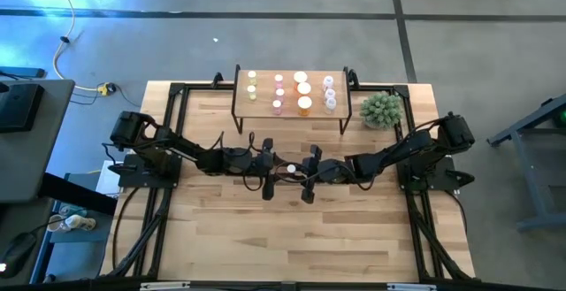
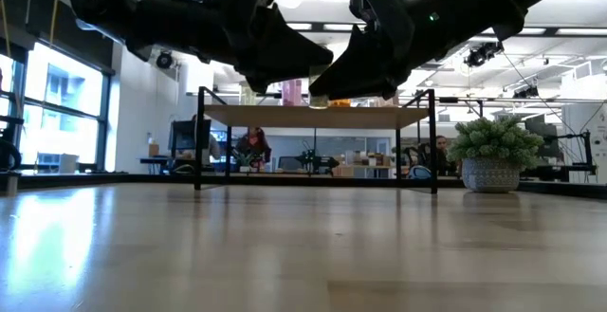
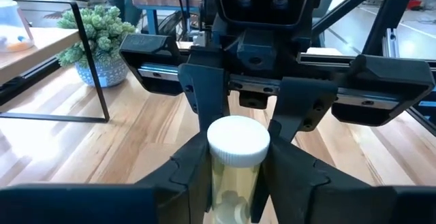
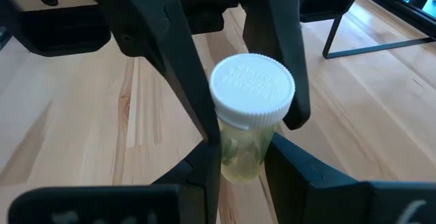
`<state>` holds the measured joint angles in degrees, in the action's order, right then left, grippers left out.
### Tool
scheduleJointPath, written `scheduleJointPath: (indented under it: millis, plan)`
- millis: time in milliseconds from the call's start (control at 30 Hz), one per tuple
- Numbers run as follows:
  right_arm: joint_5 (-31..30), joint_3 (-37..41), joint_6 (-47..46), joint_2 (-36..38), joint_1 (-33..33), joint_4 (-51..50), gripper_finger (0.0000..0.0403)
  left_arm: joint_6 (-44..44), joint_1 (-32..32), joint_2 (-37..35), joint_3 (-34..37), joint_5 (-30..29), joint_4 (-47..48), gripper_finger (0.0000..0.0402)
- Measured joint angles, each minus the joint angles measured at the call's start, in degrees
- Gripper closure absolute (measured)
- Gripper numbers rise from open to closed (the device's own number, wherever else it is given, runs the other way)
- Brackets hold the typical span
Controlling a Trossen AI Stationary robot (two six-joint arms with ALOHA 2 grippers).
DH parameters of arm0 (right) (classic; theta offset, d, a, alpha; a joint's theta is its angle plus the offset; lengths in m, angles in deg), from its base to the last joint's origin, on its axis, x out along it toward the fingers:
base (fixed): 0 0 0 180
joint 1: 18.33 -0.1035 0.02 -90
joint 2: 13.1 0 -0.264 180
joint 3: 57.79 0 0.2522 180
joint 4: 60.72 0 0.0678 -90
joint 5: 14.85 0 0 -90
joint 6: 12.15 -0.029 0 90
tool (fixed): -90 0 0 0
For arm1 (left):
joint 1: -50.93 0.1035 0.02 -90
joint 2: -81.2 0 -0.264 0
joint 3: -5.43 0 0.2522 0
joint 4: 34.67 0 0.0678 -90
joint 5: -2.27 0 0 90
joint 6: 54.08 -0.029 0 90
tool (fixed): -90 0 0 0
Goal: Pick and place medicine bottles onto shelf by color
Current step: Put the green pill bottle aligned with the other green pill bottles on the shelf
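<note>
Two grippers meet over mid-table: our left gripper and right gripper both have their fingers pressed against one yellowish medicine bottle, white cap up, held upright between both pairs of jaws. Beyond them stands the shelf, carrying the other bottles in rows; a potted plant sits beside it.
</note>
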<state>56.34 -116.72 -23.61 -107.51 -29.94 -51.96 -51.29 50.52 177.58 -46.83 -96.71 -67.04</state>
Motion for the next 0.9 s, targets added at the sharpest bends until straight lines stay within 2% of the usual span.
scheduleJointPath:
  millis: [167,467,900]
  plan:
    - [0.0,0.0,0.0,0.0,0.0,0.0,0.0321,0.0,0.0,0.0,0.0,0.0,0.0,0.0298]
    - [0.0,0.0,0.0,0.0,0.0,0.0,0.0308,0.0,0.0,0.0,0.0,0.1,0.0,0.0297]
    - [-0.1,0.0,-1.6,2.1,0.0,-2.4,0.0187,0.5,0.0,0.0,0.0,-0.7,-0.1,0.0296]
